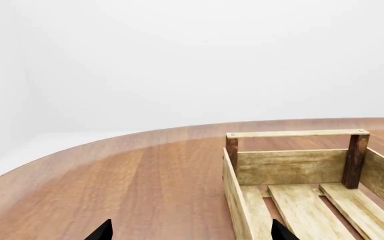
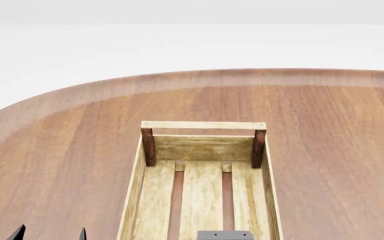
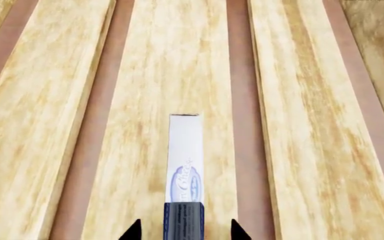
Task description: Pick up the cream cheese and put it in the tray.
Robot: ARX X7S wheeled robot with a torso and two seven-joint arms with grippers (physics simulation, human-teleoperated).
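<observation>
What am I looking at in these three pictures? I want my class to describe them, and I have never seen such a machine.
These are simulator renders from a wheeled robot with two arms, each ending in a pincer. One picture comes from its head camera, looking down on a wooden table with a slatted tray. The other two come from cameras near each pincer. The left pincer is open beside the tray and holds nothing. The right pincer looks down into the tray. The cream cheese stands on edge over the middle slat, between open tips that do not touch it.
</observation>
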